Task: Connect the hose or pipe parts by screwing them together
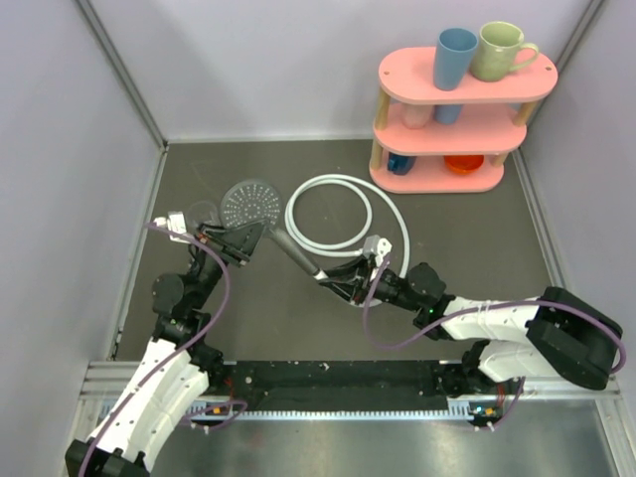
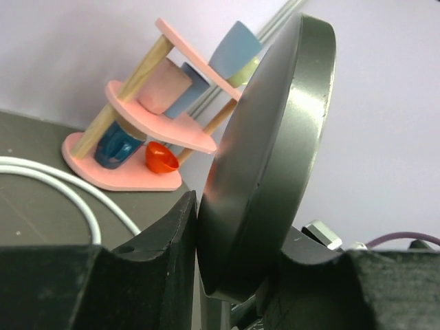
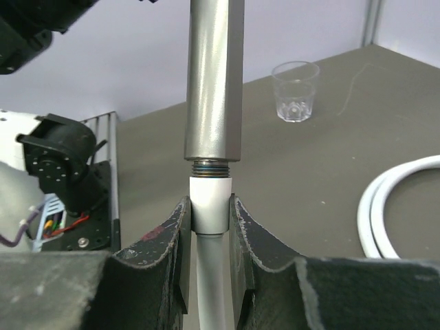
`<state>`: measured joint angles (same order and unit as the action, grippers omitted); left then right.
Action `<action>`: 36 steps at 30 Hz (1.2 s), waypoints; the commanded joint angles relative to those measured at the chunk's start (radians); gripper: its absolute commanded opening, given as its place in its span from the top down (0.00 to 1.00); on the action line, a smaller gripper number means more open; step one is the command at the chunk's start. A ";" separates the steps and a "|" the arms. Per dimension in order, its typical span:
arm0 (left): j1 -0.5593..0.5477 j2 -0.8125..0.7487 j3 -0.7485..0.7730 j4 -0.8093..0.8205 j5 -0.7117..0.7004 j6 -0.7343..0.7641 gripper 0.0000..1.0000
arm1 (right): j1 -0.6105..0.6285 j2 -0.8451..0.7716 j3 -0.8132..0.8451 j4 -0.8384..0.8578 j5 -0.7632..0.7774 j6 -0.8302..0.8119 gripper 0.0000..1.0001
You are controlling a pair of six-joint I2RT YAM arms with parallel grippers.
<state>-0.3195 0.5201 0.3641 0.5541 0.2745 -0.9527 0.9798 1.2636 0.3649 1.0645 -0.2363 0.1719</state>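
We clamp the shower head (image 2: 275, 137) in our left gripper (image 2: 234, 234); our right gripper (image 3: 210, 214) pinches the hose (image 3: 210, 295) end against its handle (image 3: 214, 82)

The shower head (image 1: 250, 203) is dark grey, its round face dotted with fine holes; the hose (image 1: 328, 211) is white. The tiered shelf (image 1: 407, 81) is pink with pale wooden posts, carrying a blue cup (image 1: 455, 58), a light green mug (image 1: 500, 52) and an orange bowl (image 1: 463, 163). The table (image 1: 248, 308) is dark grey, the small plastic cup (image 3: 295, 91) clear.
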 commanded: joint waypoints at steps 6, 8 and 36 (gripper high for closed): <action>-0.047 0.041 -0.044 0.134 0.391 -0.219 1.00 | -0.039 -0.033 0.072 0.414 -0.153 0.126 1.00; -0.046 0.047 -0.057 0.151 0.404 -0.219 1.00 | -0.052 -0.032 0.078 0.420 -0.182 0.158 1.00; -0.046 0.095 -0.114 0.391 0.462 -0.208 1.00 | -0.156 0.082 0.141 0.545 -0.353 0.517 1.00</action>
<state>-0.3191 0.6109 0.2710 0.9474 0.5182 -1.0569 0.8581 1.3464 0.3824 1.1381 -0.7139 0.6338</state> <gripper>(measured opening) 0.362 0.220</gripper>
